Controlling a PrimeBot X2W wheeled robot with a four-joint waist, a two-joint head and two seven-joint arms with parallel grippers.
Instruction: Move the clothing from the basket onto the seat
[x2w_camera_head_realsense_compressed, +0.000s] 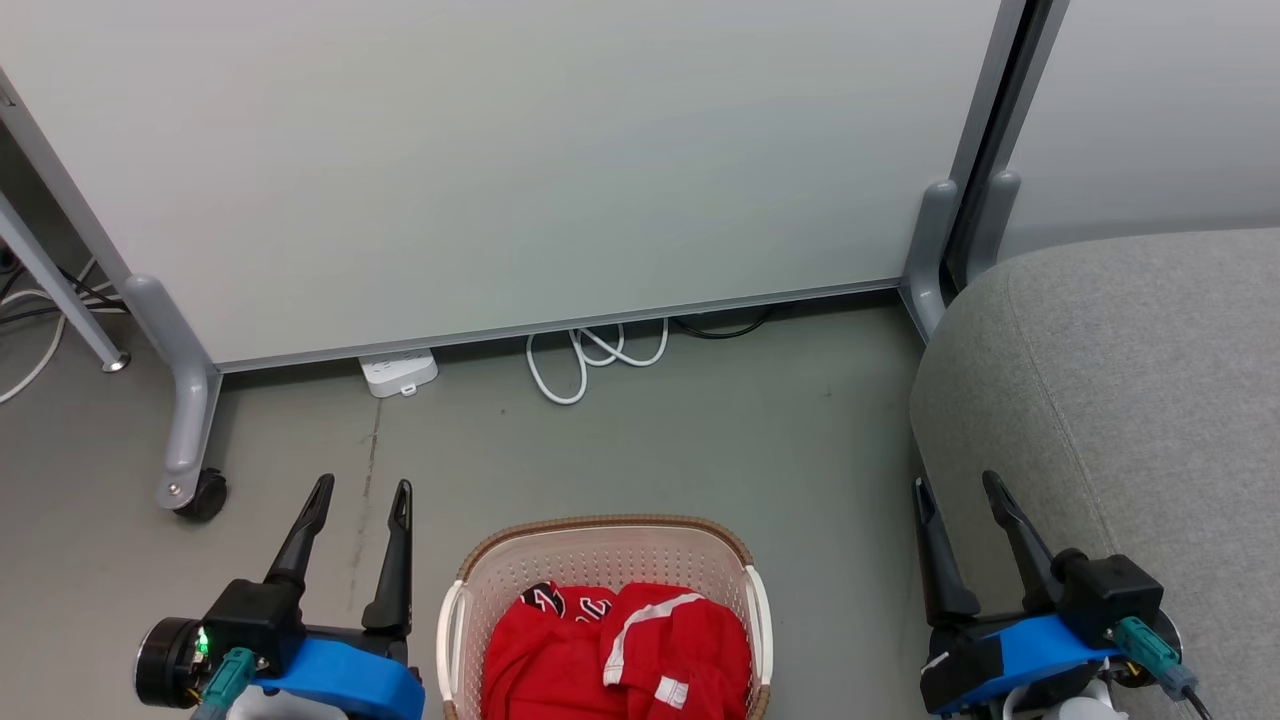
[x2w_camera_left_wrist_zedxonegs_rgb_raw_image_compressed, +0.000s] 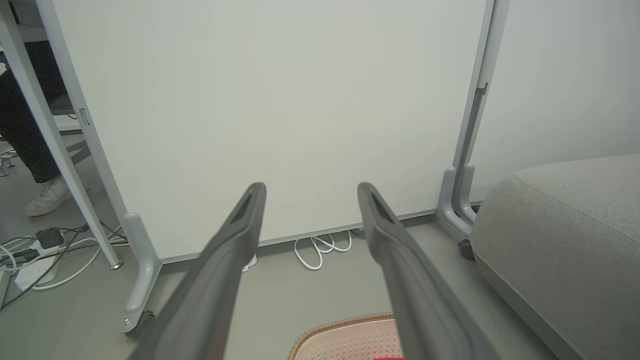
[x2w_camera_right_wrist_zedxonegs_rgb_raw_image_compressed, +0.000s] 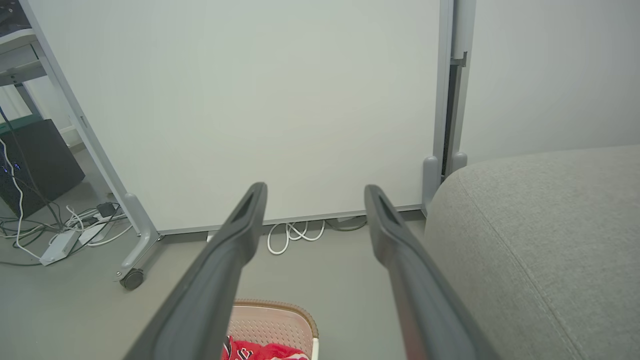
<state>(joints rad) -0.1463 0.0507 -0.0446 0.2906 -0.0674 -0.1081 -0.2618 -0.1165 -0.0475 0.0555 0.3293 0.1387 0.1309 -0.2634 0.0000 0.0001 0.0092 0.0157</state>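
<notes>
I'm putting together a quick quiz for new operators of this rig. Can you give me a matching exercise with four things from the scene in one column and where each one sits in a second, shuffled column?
Things:
1. red clothing
2. laundry basket
3. grey sofa
4. white power strip

Places:
A. on the floor at the foot of the partition panel
B. at the robot's far right
C. inside the laundry basket
D. on the floor between the left gripper and the right gripper

Pairs: 1-C, 2-D, 3-B, 4-A
</notes>
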